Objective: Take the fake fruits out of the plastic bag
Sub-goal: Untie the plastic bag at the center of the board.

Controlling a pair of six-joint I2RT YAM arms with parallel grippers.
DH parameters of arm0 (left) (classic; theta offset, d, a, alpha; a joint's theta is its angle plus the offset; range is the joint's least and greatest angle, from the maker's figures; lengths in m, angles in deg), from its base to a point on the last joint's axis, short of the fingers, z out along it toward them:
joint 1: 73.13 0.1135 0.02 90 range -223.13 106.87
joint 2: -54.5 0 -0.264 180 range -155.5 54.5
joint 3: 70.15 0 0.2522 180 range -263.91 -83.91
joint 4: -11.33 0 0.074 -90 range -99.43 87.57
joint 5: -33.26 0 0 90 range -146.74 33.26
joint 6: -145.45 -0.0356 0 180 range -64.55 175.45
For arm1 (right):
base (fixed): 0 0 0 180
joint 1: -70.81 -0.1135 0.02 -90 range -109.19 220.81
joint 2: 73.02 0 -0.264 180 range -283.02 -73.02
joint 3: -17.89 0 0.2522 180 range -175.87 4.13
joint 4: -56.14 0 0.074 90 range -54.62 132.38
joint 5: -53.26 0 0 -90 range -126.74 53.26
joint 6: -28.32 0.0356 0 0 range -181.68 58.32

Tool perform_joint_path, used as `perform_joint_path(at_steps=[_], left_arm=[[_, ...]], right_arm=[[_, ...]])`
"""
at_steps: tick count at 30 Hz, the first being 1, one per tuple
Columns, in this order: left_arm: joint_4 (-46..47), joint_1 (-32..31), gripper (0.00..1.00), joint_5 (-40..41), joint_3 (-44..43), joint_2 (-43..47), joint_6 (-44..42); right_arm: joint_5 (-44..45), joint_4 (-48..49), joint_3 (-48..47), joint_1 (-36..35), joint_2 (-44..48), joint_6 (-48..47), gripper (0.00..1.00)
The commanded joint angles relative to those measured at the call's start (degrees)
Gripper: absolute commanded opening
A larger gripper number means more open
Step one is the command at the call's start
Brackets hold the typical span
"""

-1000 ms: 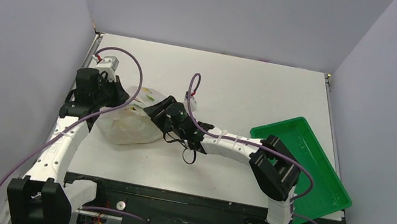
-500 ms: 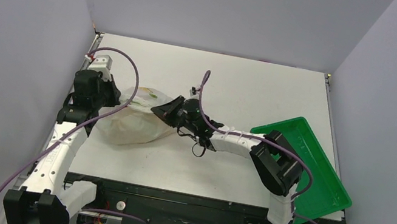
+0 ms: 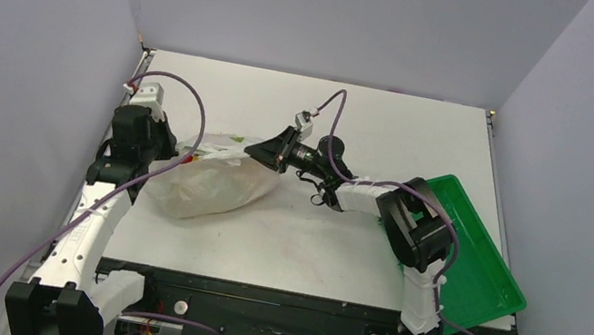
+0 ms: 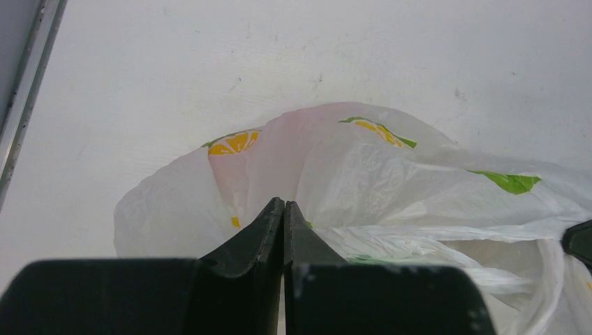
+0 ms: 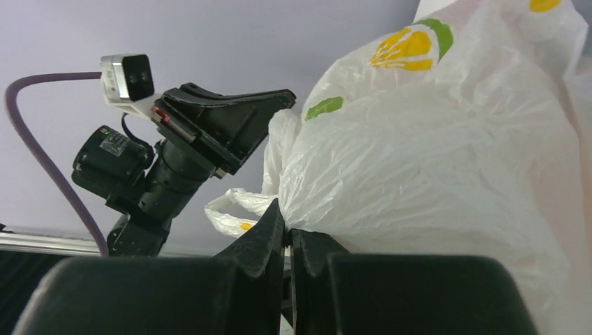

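Observation:
The plastic bag [image 3: 212, 182] lies on its side left of the table's middle, white and crinkly with orange and green prints. It is stretched between both grippers. My left gripper [image 3: 174, 149] is shut on the bag's left end, and thin film [image 4: 391, 174] bunches at its closed tips [image 4: 284, 204]. My right gripper [image 3: 254, 151] is shut on a fold at the bag's right end [image 5: 433, 167], its jaws pinching film [image 5: 286, 225]. The left gripper [image 5: 230, 118] also shows in the right wrist view. The fake fruits are inside the bag, with a bit of red showing at its opening.
A green tray [image 3: 481, 255] sits tilted at the right side of the table, next to the right arm's elbow. Purple cables loop above both wrists. A metal rail runs along the table's left edge [image 4: 24, 91].
My right gripper has closed on the bag and pulled up and to the right. The bag has stretched out longer and flatter. The left gripper has held its place.

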Motion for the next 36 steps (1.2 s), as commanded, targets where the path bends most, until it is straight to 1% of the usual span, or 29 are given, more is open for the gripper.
perform_joint_path(at_steps=[1, 2, 5, 7, 10, 12, 14, 15, 16, 17, 19, 22, 23, 25, 26, 27, 28, 29, 31, 34, 35, 36], left_arm=[[0.1, 1.1, 0.00, 4.2, -0.2, -0.3, -0.3], [0.0, 1.1, 0.00, 4.4, -0.2, -0.2, -0.2], [0.8, 1.1, 0.00, 3.2, 0.1, 0.4, -0.5], [1.4, 1.1, 0.00, -0.5, 0.0, 0.7, -1.5], [2.9, 1.0, 0.12, -6.8, 0.0, 0.6, -2.5], [3.3, 0.3, 0.17, -9.2, 0.2, 1.1, -3.1], [3.8, -0.5, 0.26, -9.8, 0.6, 2.7, -4.2], [4.1, -1.7, 0.34, -9.7, 0.9, 3.6, -4.5], [4.8, -3.0, 0.39, -9.7, 1.6, 5.4, -5.0], [4.9, -3.5, 0.48, -10.6, 1.8, 6.3, -5.4], [4.1, -5.1, 0.53, -11.7, 1.0, 7.8, -6.6], [0.7, -6.9, 0.55, -13.3, -1.5, 8.9, -6.7], [-0.2, -7.2, 0.55, -11.3, -2.0, 9.1, -5.8], [-3.6, -7.5, 0.56, -5.7, -3.3, 9.7, 0.7], [-5.2, -7.5, 0.56, -5.5, -3.2, 10.4, 5.1], [-5.7, -7.6, 0.55, -6.2, -3.0, 10.9, 7.0], [-6.7, -7.7, 0.54, -5.9, -2.2, 12.3, 12.0], [-7.8, -7.8, 0.55, -5.3, -1.6, 14.0, 15.1], [-8.3, -7.8, 0.55, -5.9, 0.2, 16.6, 25.2], [-8.0, -7.8, 0.57, -6.6, 3.1, 19.3, 33.7], [-8.8, -7.8, 0.57, -5.7, 3.3, 20.1, 37.3], [-9.2, -7.8, 0.57, -5.1, 3.4, 20.3, 39.0]], right_arm=[[-5.4, 7.5, -1.9, 1.4, -2.7, 3.1, 0.00], [-5.5, 9.9, -2.0, 1.4, -3.4, 4.0, 0.00], [-5.4, 11.2, -2.3, 1.6, -4.3, 5.4, 0.00], [-4.9, 11.2, -2.2, 1.7, -4.4, 5.5, 0.00], [-4.5, 11.6, -2.4, 1.5, -4.4, 5.8, 0.00], [-4.5, 12.6, -2.4, 1.5, -4.7, 6.4, 0.00], [-4.4, 14.1, -2.4, 1.5, -5.0, 7.8, 0.00], [-4.5, 15.4, -2.5, 1.5, -5.1, 8.2, 0.00], [-4.7, 15.8, -2.7, 1.5, -5.4, 9.1, 0.00], [-4.8, 16.7, -2.8, 1.5, -5.5, 9.5, 0.00], [-5.1, 17.4, -3.2, 1.6, -5.5, 10.5, 0.00], [-5.5, 17.6, -3.3, 1.6, -5.1, 11.0, 0.00], [-5.5, 17.4, -3.1, 1.6, -4.9, 11.0, 0.00], [-4.7, 17.2, -2.8, 1.5, -4.7, 11.1, 0.00], [-4.5, 17.3, -2.7, 1.5, -4.7, 11.1, 0.00], [-3.9, 17.4, -2.4, 1.4, -4.7, 11.1, 0.00], [-3.6, 17.6, -2.3, 1.4, -4.8, 11.4, 0.00], [-3.1, 18.1, -2.2, 1.4, -5.0, 11.8, 0.00], [-2.7, 19.6, -1.9, 1.3, -5.2, 12.9, 0.00], [-2.3, 21.2, -1.7, 1.3, -5.2, 13.7, 0.00], [-2.2, 21.2, -1.6, 1.3, -5.1, 13.7, 0.00], [-2.2, 21.2, -1.5, 1.3, -5.0, 13.7, 0.00]])
